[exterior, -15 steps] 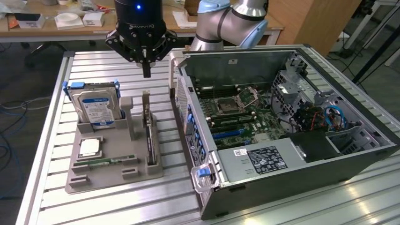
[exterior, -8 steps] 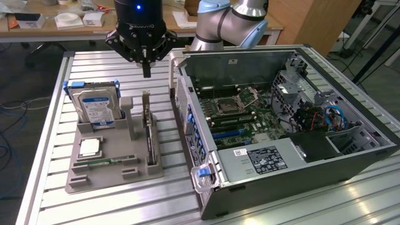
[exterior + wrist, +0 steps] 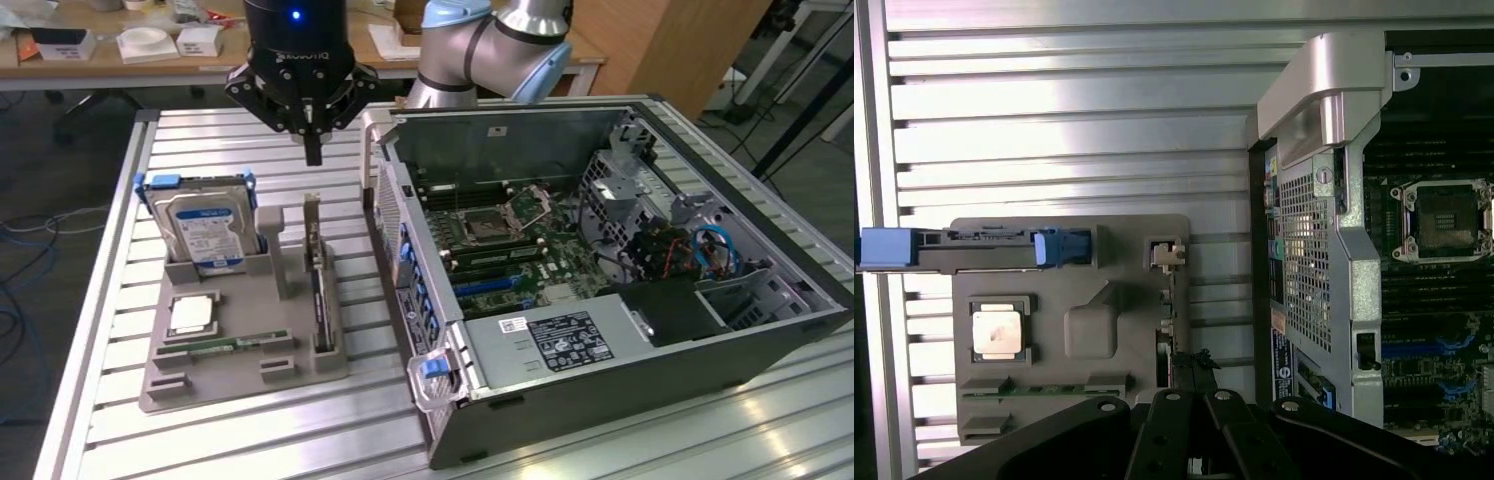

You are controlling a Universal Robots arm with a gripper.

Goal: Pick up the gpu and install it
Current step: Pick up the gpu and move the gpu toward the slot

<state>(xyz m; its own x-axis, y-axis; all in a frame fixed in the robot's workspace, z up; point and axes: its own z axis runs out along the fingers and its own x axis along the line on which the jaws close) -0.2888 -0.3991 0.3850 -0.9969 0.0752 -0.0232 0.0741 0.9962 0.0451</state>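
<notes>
Closed on nothing, my claw (image 3: pixel 314 152) hangs above the far end of the gpu (image 3: pixel 318 285), apart from it; the gpu stands on its edge in a slot of the grey holder (image 3: pixel 240 385), on the side nearest the open computer case (image 3: pixel 601 330); toward the exterior view's left the holder carries the upright hard drive (image 3: pixel 200 232), a square processor chip (image 3: pixel 192 316) and a memory stick (image 3: pixel 220 345); holder and case rest on the slatted metal table (image 3: pixel 214 445)
</notes>
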